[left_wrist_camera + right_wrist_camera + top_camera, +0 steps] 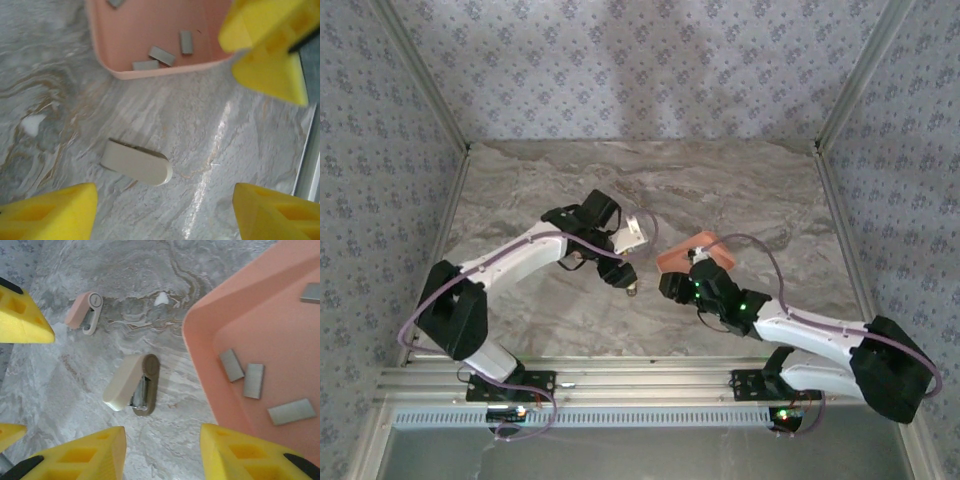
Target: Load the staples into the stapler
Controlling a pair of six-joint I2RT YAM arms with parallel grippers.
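Left claw hung wide open above the marbled table, with nothing between its yellow fingers. The beige stapler lay flat on the table just ahead of that gap, untouched. Judged: the claw was placed there to pin or steady the stapler body. Right claw was also parted and empty, more narrowly, and poised over the near rim of the pink tray. The staples lay loose on the tray floor as several short grey strips, three close together and one apart toward 1 o'clock. None had been lifted. The tray likely served to keep such small pieces corralled and easy to find. From the right wrist, the beige stapler sat at 9 o'clock of the tray, near it but not touching. Bright metal showed between its pale top and brown base, so the magazine seemed exposed and ready to receive a strip, though how far it gaped I could not tell. A small pink stapler rested well apart at 11 o'clock and looked idle. Judged: the close spacing of tray and stapler kept the carry short. Loading had not begun, and the thin strips lying flat would be awkward to pinch.
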